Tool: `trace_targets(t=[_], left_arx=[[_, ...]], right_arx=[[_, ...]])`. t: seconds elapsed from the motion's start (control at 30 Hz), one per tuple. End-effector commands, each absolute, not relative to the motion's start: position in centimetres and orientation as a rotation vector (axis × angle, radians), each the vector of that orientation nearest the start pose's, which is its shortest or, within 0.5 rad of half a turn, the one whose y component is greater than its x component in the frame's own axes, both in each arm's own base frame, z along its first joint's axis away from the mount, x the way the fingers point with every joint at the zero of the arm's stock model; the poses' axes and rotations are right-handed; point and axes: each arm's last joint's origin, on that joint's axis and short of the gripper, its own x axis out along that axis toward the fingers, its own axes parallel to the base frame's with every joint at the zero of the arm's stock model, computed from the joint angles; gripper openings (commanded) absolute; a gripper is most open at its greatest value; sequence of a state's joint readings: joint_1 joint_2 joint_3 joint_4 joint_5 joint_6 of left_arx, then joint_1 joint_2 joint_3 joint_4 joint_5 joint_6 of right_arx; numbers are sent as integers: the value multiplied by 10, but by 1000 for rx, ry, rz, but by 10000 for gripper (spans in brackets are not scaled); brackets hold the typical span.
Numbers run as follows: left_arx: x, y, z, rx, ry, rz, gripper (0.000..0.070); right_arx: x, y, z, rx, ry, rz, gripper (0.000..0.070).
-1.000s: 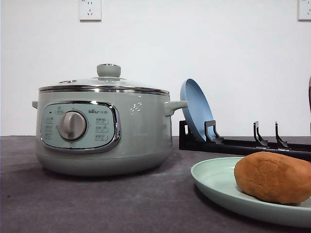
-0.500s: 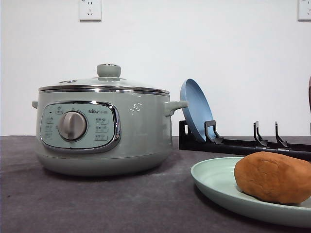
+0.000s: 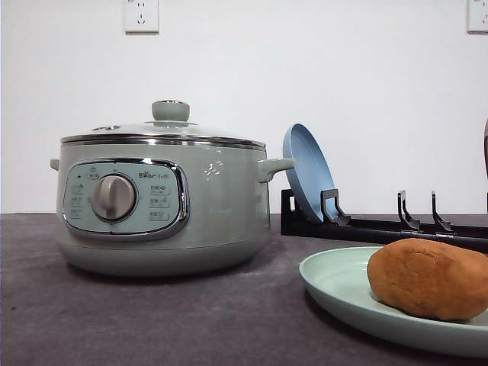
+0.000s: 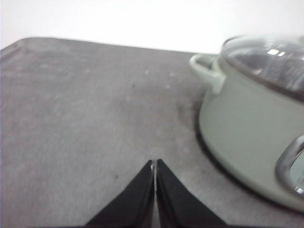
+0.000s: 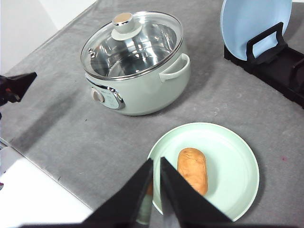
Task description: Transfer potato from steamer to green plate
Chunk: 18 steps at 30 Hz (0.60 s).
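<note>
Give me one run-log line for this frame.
potato: on green plate | steamer: lid on, looks empty | left gripper: shut, over table | right gripper: shut, above plate

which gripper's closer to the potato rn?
Right. The right gripper hangs just above the green plate beside the potato; the left gripper sits to the steamer's left.

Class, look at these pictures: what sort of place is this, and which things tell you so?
Probably a mock kitchen set up for robot practice: an electric steamer with its lid on, a potato on a green plate, and a blue plate standing in a black dish rack, on a grey-covered table against a bare white wall.
</note>
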State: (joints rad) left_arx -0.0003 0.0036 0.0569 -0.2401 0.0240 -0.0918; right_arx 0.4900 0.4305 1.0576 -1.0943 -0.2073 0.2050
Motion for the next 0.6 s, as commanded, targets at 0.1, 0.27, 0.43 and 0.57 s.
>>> trace_targets(t=[0.1, 0.27, 0.43, 0.57], left_arx=[[95, 0, 154, -43, 172, -12, 0], [96, 0, 151, -10, 162, -8, 0], [96, 0, 151, 16, 163, -9, 0], [96, 0, 149, 14, 180, -21, 0]], right_arx=[[23, 19, 366, 117, 521, 643, 14], [23, 19, 366, 117, 521, 643, 14], [23, 19, 366, 117, 521, 643, 14], [23, 19, 366, 117, 521, 643, 14]])
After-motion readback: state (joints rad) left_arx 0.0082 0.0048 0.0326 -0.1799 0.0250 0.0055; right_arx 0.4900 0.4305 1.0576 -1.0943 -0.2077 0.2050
